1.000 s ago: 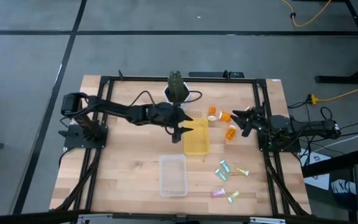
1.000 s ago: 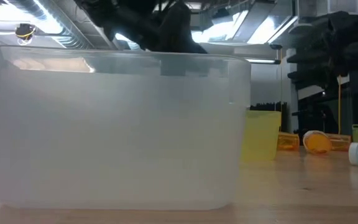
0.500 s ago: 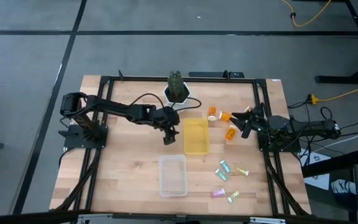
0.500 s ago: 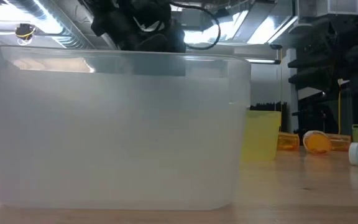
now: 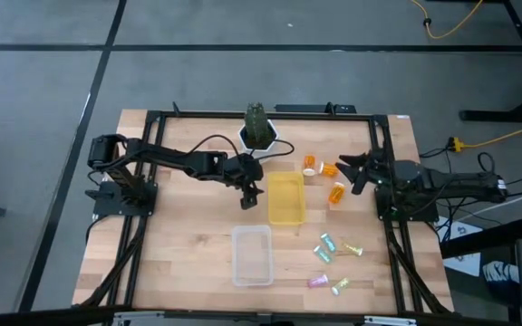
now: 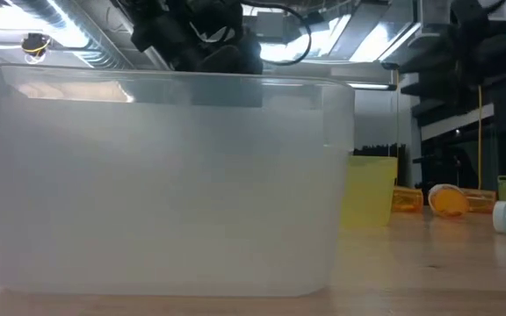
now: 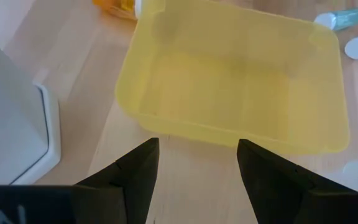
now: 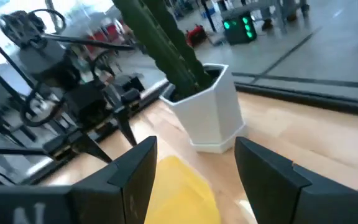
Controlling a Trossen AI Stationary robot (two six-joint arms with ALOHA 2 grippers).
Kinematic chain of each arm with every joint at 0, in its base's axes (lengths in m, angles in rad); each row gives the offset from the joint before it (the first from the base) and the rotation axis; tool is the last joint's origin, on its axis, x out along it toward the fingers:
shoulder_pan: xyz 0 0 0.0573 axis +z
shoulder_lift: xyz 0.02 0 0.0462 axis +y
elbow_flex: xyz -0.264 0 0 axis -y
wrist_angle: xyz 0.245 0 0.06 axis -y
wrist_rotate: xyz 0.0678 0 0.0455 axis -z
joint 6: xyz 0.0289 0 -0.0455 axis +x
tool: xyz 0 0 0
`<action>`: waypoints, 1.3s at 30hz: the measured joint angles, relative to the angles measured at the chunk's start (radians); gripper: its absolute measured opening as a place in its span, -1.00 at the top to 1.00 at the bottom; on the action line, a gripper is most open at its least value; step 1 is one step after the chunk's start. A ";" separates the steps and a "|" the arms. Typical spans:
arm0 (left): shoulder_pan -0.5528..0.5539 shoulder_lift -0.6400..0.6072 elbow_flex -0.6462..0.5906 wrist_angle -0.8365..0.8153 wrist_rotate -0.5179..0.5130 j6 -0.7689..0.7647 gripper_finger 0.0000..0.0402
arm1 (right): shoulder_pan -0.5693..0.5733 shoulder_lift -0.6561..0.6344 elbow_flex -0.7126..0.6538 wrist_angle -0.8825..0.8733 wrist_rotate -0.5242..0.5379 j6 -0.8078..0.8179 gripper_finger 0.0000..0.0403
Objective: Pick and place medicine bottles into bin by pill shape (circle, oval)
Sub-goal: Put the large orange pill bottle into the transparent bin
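My left gripper (image 5: 249, 197) hangs open and tipped downward just left of the yellow bin (image 5: 285, 199), with nothing between its fingers; its wrist view looks into the bin (image 7: 241, 81), where no bottle shows. My right gripper (image 5: 347, 174) is open and empty above the table's right side. It points toward three orange medicine bottles (image 5: 309, 165) (image 5: 330, 169) (image 5: 337, 192), which lie on their sides on the table. Several pale green and pink bottles (image 5: 326, 243) lie nearer the front right. A clear bin (image 5: 252, 255) stands on the table in front of the yellow one.
A white pot with a green plant (image 5: 257, 134) stands at the far middle, close behind my left gripper and the yellow bin. A black frame (image 5: 152, 116) runs around the table. In the low view, the clear bin (image 6: 165, 175) fills the foreground.
My left gripper has drawn back from over the yellow bin's left edge toward the table's left and tipped downward, then kept still. It has stayed open. My right gripper has risen a little over the table's right side, also still open.
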State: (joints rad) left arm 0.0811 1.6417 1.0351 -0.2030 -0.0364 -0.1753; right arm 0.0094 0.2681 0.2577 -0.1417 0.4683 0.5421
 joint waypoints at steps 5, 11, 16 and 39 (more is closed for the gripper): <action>0.000 0.000 0.000 0.026 -0.001 0.001 -0.05 | -0.061 0.170 0.199 -0.323 0.000 0.077 -0.08; 0.000 0.000 -0.001 0.037 -0.003 0.002 -0.05 | -0.148 0.415 0.353 -0.573 -0.037 0.166 -0.08; 0.000 0.000 -0.001 0.037 -0.005 0.002 -0.05 | -0.247 0.566 0.458 -0.672 -0.036 0.161 -0.08; 0.000 0.000 -0.001 0.037 -0.004 0.054 -0.05 | -0.651 0.861 0.652 -0.857 -0.251 -0.063 -0.08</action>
State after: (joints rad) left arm 0.0811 1.6417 1.0340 -0.1665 -0.0400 -0.1211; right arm -0.6420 1.1290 0.9100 -0.9984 0.2169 0.4790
